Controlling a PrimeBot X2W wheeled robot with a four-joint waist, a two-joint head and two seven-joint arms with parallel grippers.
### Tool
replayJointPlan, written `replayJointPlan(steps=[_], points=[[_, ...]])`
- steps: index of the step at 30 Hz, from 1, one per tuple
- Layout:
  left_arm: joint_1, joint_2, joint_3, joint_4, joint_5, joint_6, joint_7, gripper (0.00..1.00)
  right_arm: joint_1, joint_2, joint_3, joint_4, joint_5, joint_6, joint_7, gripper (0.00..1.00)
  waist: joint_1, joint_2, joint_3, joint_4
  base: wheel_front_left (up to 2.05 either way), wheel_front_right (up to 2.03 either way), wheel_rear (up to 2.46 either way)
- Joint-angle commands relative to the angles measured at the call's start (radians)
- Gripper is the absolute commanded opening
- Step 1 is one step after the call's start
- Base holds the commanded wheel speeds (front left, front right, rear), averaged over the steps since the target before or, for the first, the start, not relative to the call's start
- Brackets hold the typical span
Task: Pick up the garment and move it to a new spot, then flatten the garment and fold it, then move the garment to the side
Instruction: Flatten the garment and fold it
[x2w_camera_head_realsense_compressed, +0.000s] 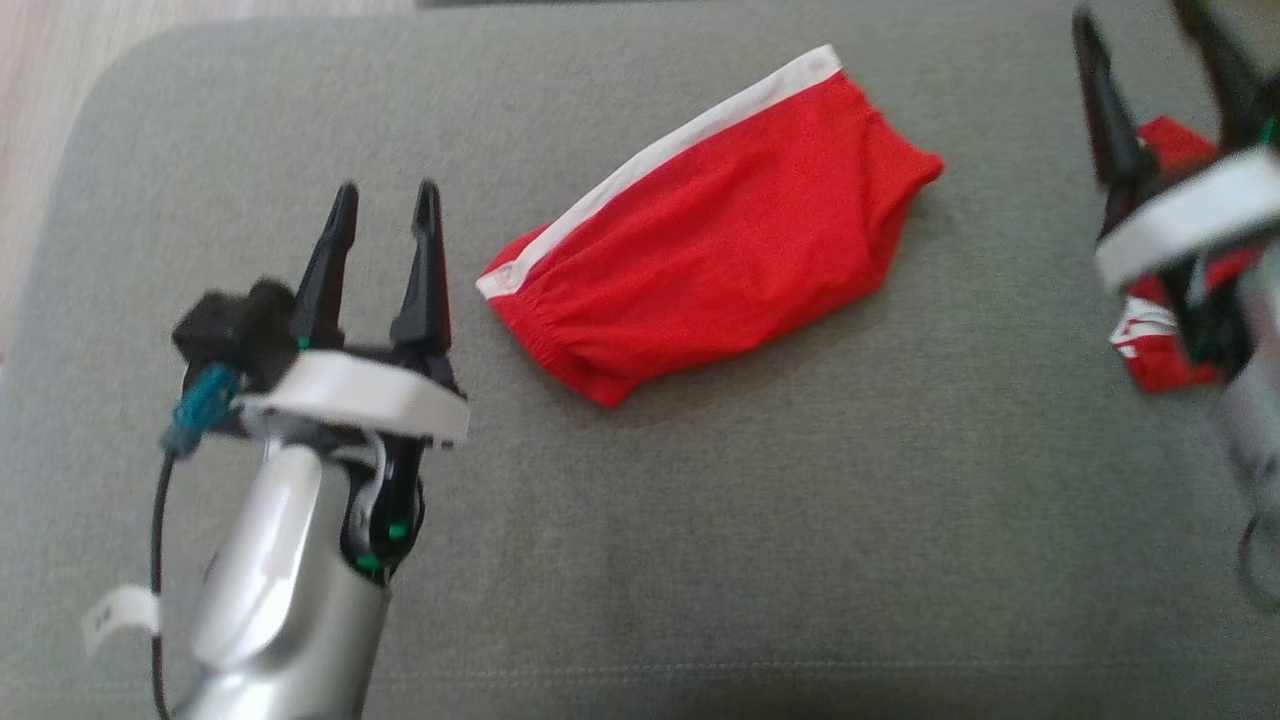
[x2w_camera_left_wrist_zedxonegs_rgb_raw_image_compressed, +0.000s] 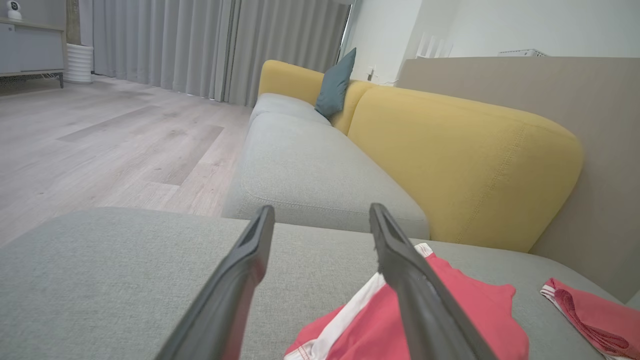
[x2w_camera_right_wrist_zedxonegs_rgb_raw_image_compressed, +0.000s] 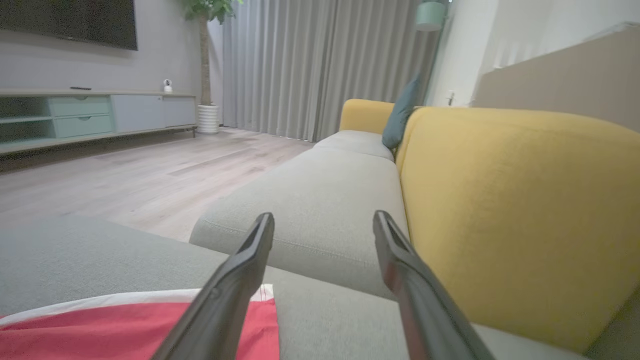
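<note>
Slanting near-left to far-right, garment (x2w_camera_head_realsense_compressed: 720, 230) lies free — left hand (x2w_camera_head_realsense_compressed: 388, 190), right hand (x2w_camera_head_realsense_compressed: 1135, 20) seemingly spread.

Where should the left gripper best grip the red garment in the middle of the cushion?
Probably the lower-left end of the white waistband, approached from the left: that corner of the red garment points toward the open left gripper, and the band gives a flat edge.

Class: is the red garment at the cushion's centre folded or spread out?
Folded: the red garment lies compact and doubled, edges stacked at one end.
</note>
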Motion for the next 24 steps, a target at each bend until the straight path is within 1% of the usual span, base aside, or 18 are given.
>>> replayJointPlan(steps=[1,4,6,8,9,12,15,20,24], points=[[0.000,0.013,0.046,-0.049,0.019,-0.008,-0.006,1.00,0.063,0.034,-0.051,-0.064,-0.033,0.006,-0.010,1.00,0.0001,0.0000,-0.027,-0.022,0.00,0.00,0.00],[0.055,0.006,0.064,-0.074,0.039,-0.022,-0.006,1.00,0.184,0.092,-0.139,-0.140,-0.113,0.006,-0.011,1.00,0.0001,0.0000,-0.047,-0.037,0.00,0.00,0.00],[0.093,0.001,0.076,-0.092,0.051,-0.027,-0.006,1.00,0.262,0.143,-0.198,-0.182,-0.150,0.006,-0.011,1.00,0.0001,0.0000,-0.059,-0.048,0.00,0.00,0.00],[0.132,-0.004,0.085,-0.110,0.065,-0.029,-0.006,1.00,0.336,0.183,-0.230,-0.217,-0.200,0.006,-0.011,1.00,0.0001,0.0000,-0.071,-0.057,0.00,0.00,0.00],[0.132,-0.004,0.085,-0.110,0.065,-0.029,-0.006,1.00,0.336,0.183,-0.230,-0.217,-0.200,0.006,-0.011,1.00,0.0001,0.0000,-0.071,-0.057,0.00,0.00,0.00],[0.187,-0.010,0.101,-0.128,0.065,-0.023,-0.006,1.00,0.426,0.244,-0.281,-0.261,-0.244,0.006,-0.005,1.00,0.0001,0.0000,-0.083,-0.068,0.00,0.00,0.00],[0.220,-0.013,0.105,-0.143,0.061,-0.020,-0.006,1.00,0.480,0.284,-0.316,-0.302,-0.273,0.006,0.012,1.00,0.0001,0.0000,-0.085,-0.072,0.00,0.00,0.00],[0.222,-0.013,0.085,-0.148,0.054,-0.018,-0.006,1.00,0.513,0.317,-0.354,-0.349,-0.279,0.006,0.064,1.00,0.0001,0.0000,-0.070,-0.057,0.00,0.00,0.00],[0.203,-0.013,0.069,-0.147,0.047,-0.015,-0.006,1.00,0.506,0.343,-0.397,-0.361,-0.234,0.006,0.122,1.00,0.0001,0.0000,-0.041,-0.029,0.00,0.00,0.00]])
